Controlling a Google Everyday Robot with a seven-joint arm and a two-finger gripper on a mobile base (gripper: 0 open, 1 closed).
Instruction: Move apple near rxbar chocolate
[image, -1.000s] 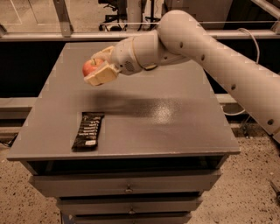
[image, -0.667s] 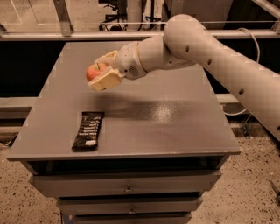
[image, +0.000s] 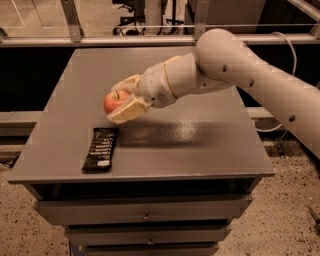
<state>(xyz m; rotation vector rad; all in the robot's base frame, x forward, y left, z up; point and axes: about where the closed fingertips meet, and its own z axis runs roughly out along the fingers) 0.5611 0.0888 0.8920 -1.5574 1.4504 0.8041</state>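
Camera view shows the gripper (image: 121, 99) clamped on the apple (image: 114, 101), one pale finger on its far side and the other on its near side, with the arm reaching in from the 2 o'clock side of the grey table (image: 210, 145). Compared with a second ago, the gripper has carried the apple down and toward 5 o'clock, so it now hangs low over the tabletop, just off the far end of the rxbar chocolate (image: 100, 149), at about 1 o'clock from it. The bar has not shifted and lies flat near the front edge at 7 o'clock. Whether the apple already touches the surface I cannot tell. The carry looks nearly finished, with setting down and release probably remaining.
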